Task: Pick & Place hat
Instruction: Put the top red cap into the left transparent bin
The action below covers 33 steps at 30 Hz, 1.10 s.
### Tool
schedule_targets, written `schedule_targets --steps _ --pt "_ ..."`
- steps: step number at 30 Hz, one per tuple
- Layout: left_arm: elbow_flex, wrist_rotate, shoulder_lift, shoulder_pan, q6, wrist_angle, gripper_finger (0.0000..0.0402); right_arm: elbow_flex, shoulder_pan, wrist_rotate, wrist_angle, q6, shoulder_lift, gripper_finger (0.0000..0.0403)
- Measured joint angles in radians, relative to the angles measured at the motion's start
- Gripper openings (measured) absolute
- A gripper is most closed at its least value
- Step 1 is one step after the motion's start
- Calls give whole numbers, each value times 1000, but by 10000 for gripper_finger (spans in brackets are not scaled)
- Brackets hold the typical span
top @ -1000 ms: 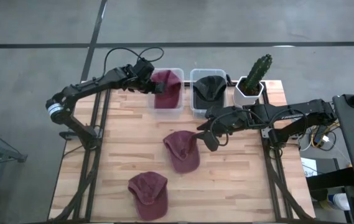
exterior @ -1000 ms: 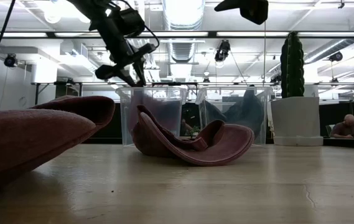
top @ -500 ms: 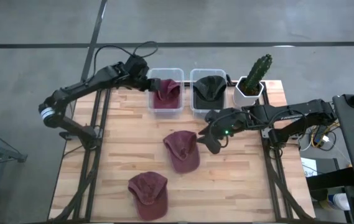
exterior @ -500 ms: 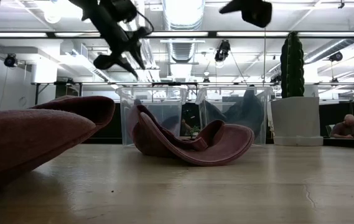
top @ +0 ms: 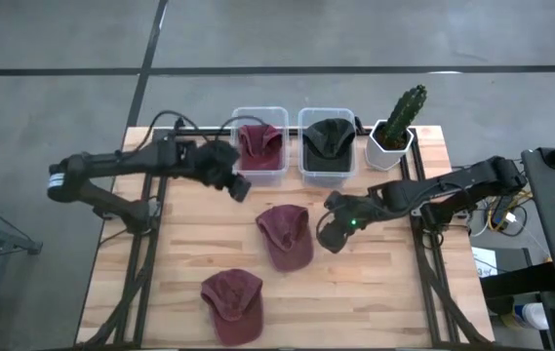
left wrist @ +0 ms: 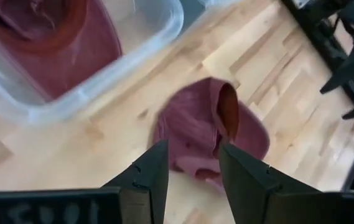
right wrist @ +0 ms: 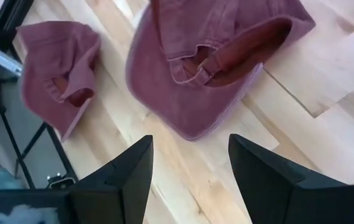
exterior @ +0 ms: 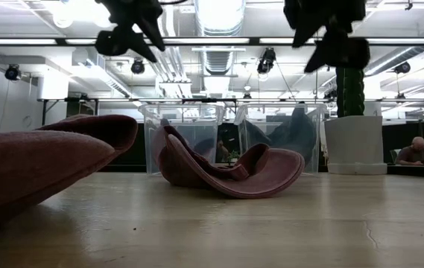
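Note:
A maroon hat (top: 285, 235) lies on the wooden table's middle, resting on its crown with its hollow side up (right wrist: 217, 59). A second maroon hat (top: 233, 304) lies nearer the near edge. A third maroon hat (top: 259, 146) sits inside the left clear bin (top: 241, 174). A dark hat (top: 328, 139) fills the right bin. My left gripper (top: 237, 182) hovers open over the table just near and left of the left bin, farther back than the middle hat (left wrist: 211, 127). My right gripper (top: 330, 235) hangs open just right of the middle hat, above the table (exterior: 329, 33).
A cactus in a white pot (top: 394, 129) stands at the far right corner, beside the right bin (top: 306, 172). Both bins sit along the far edge. Bare wood shows on the table's left part (top: 179, 244) and its near right part (top: 375, 292). A person sits far behind (exterior: 418, 152).
My left gripper has drawn back from over the left bin toward the near edge and now hangs over the table before the bin. The maroon hat there has sunk into the bin. My right gripper has moved slightly toward the near edge and come lower beside the middle hat.

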Motion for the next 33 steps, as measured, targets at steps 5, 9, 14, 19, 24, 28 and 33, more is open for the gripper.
schedule_targets --steps 5,9,14,19,24,28,33 --pt "-64 -55 -5 -93 -120 3 132 -108 0 0 132 45 0 203" --pt "-124 -56 -5 -128 -205 12 132 -184 -3 2 214 95 0 203" --pt "-186 -58 -5 -143 -288 28 132 -274 -11 3 377 117 0 203" --pt "-223 -57 -5 -146 -291 81 132 -325 -36 27 425 132 0 203" --pt "-234 -57 -5 -146 -291 125 132 -355 -54 29 467 130 0 203" --pt "-234 -57 -5 -146 -291 134 132 -362 -53 31 501 114 1 203" --pt "-234 -57 -5 -147 -291 138 132 -351 -53 23 541 104 87 203"
